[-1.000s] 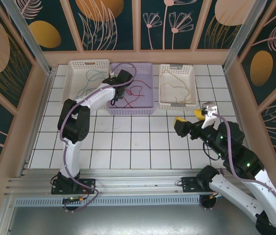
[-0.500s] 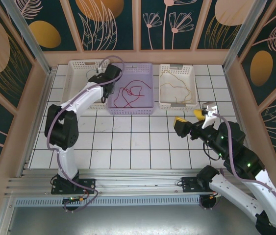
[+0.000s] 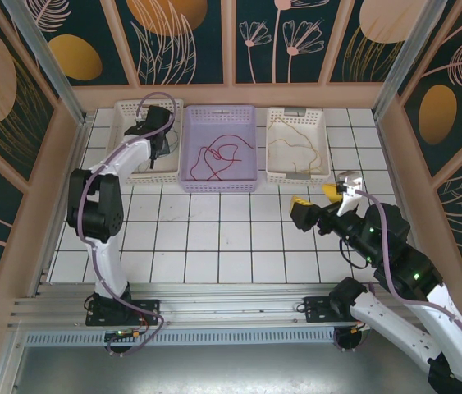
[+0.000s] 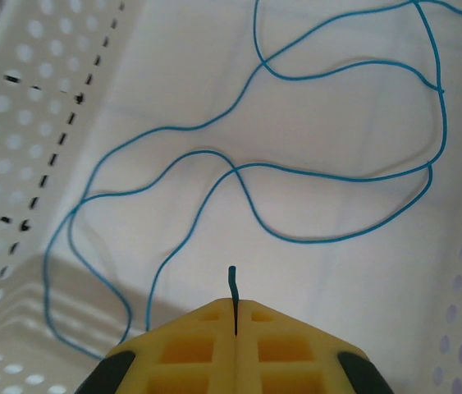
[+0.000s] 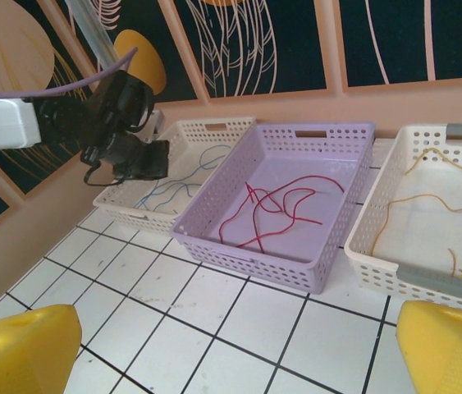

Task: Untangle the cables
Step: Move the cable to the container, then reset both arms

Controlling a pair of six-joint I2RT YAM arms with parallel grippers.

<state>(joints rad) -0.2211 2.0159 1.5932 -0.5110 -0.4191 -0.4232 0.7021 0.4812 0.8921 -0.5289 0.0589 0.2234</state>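
Note:
My left gripper [image 3: 162,141] hangs over the left white basket [image 3: 124,111], shut on the end of a blue cable [image 4: 232,283]. The rest of that cable lies in loose loops on the basket floor under the yellow fingers [image 4: 296,345]. A red cable [image 3: 218,156] lies tangled on itself in the lilac middle basket [image 3: 218,187]. A yellow-tan cable [image 3: 292,141] rests in the right white basket [image 3: 296,176]. My right gripper [image 3: 314,197] is held open above the tiles at the right, nothing between its yellow fingers [image 5: 21,345].
The three baskets stand in a row along the back of the white tiled table [image 3: 214,238]. Wooden walls close in the left, right and back. The right arm's body [image 3: 386,246] takes up the near right corner.
My left gripper has swung left from the lilac basket to over the left white basket, carrying the blue cable with it. The right arm has not moved.

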